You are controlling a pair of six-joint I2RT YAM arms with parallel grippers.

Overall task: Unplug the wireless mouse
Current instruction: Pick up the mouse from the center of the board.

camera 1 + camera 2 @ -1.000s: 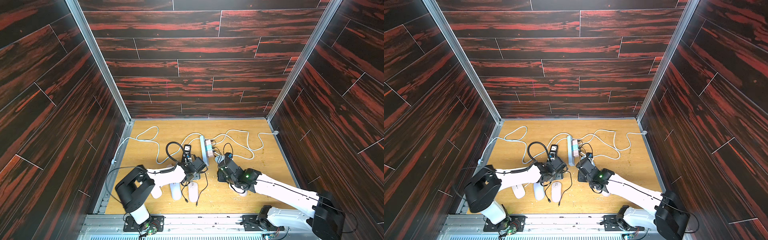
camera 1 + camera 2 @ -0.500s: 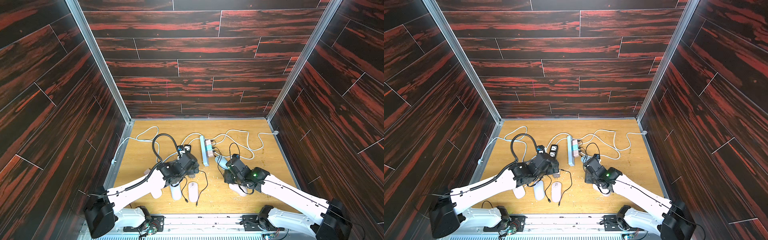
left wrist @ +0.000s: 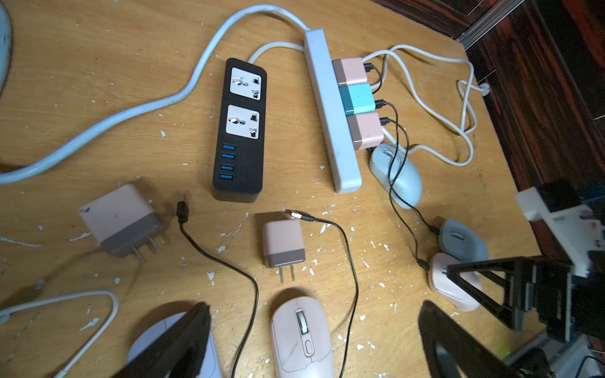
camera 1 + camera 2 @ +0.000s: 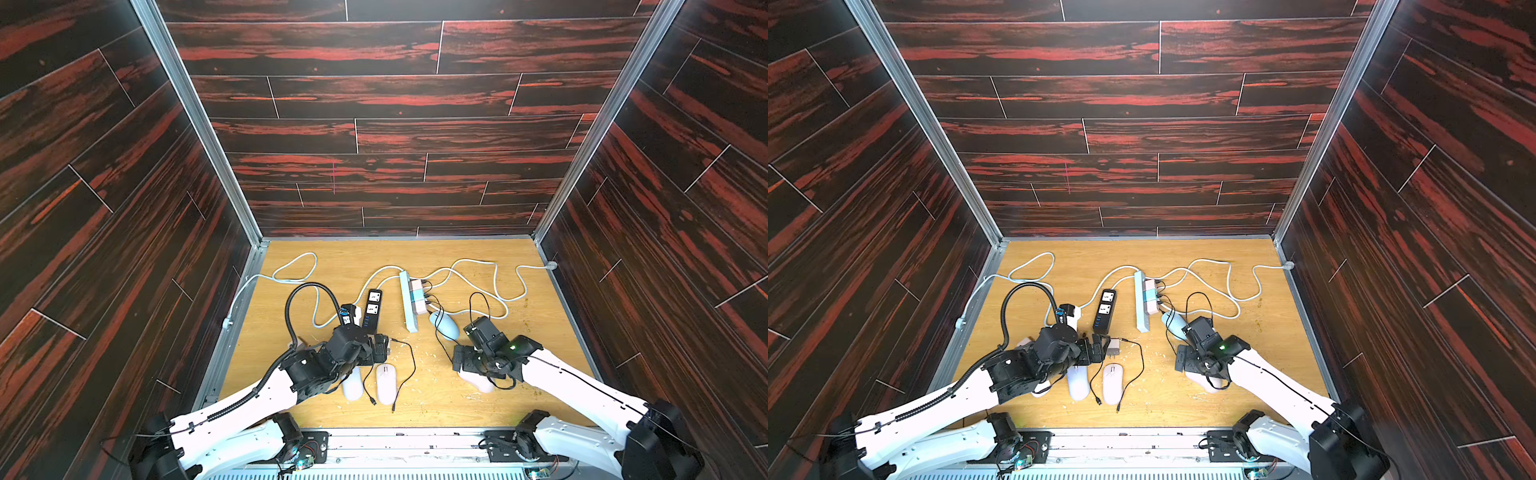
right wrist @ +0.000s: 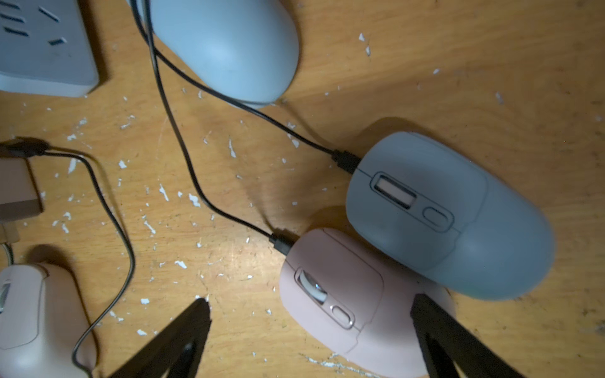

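Empty, spread: left gripper; right gripper spread above pink mouse; white strip holds three chargers.

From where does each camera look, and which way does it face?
Top views: high over the robot's base, facing down and forward at the table; both arms show, left claw and right claw.
Left wrist: on the left arm, looking down at the black strip and a loose charger; own fingers and the right claw show.
Right wrist: on the right arm, close over the pink mouse and grey mouse; own fingers show.
Shared: both wrist views show these two mice, cables plugged in.
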